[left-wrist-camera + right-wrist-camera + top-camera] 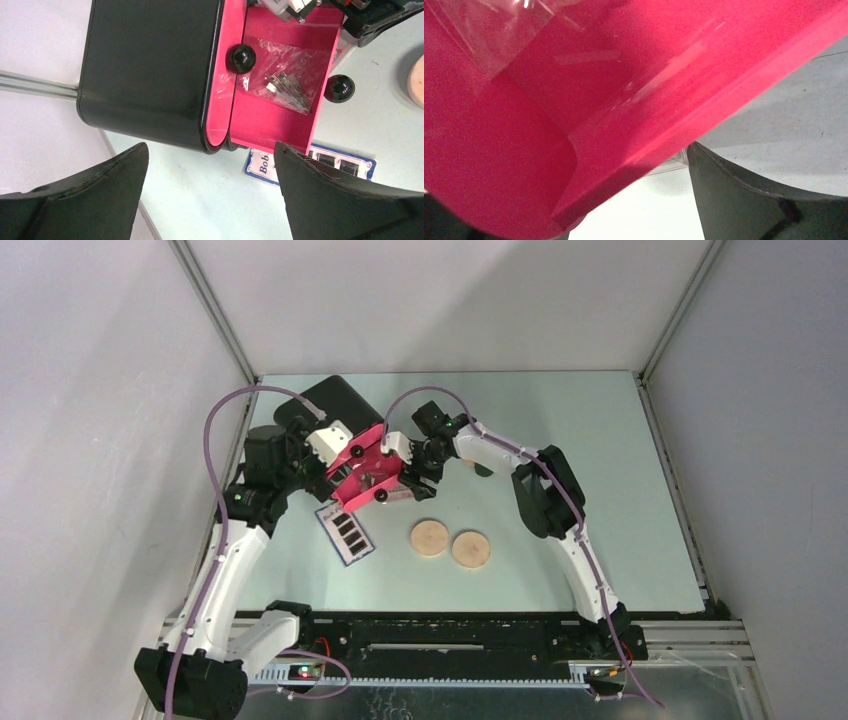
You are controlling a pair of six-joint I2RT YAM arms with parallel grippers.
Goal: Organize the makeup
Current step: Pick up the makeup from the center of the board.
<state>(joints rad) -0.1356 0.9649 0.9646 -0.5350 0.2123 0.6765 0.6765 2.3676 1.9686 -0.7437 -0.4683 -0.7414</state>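
The clear packet (pixel 282 75) lies inside an open pink drawer (pixel 280 120) of the black box (pixel 150 70); it also shows in the right wrist view (pixel 489 30). The flat palette (pixel 347 532) lies in front of the drawer and partly under it (pixel 325 162). Two tan discs (pixel 430 537) (pixel 470 549) lie side by side at mid table. A dark-green round (pixel 483 470) sits behind my right arm. My left gripper (pixel 210 200) is open and empty, above the table beside the box. My right gripper (pixel 624 210) is open, its jaws wide at the drawer's corner; one finger is hidden.
The black box (pixel 330 400) stands at the back left, its pink drawers (pixel 365 475) pulled out towards the middle, with black knobs (pixel 242 57) (pixel 339 88). Both wrists crowd round the drawers. Grey walls close in the table at the back and sides.
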